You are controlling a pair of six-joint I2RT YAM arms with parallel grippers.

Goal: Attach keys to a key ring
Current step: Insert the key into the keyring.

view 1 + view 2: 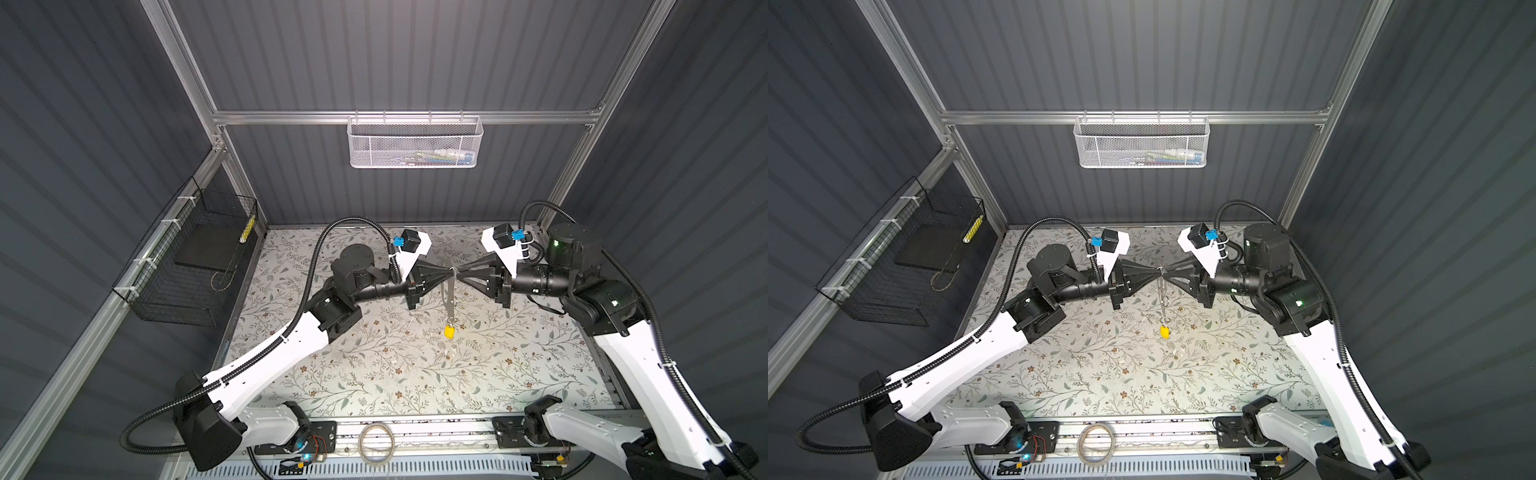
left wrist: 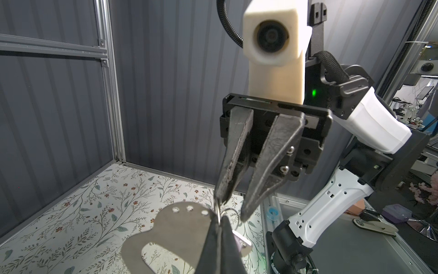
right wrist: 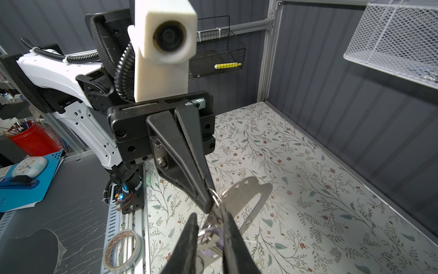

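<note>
We see the left gripper point(image 3: 207, 203) pressed together, pinching the key ring point(image 2: 170, 227) at its holed end, above the middle of the table point(image 1: 374, 374). The right gripper point(image 2: 231, 208) stands spread just beside it. The yellow key point(image 1: 449, 331) hangs from the ring. The lilac key point(image 2: 241, 242) is close behind the left fingers.

Claws crowding the keys, and much is out of sight!
Left wrist view: the left claw point(image 2: 220, 220) covers most of the lilac key point(image 2: 239, 242), and the key ring point(image 2: 175, 227) runs off the picture's edge. In both top views the yellow key point(image 1: 449, 331) is too small to make out its blade, and the white basket point(image 1: 374, 145) holds only a blur of colours.
</note>
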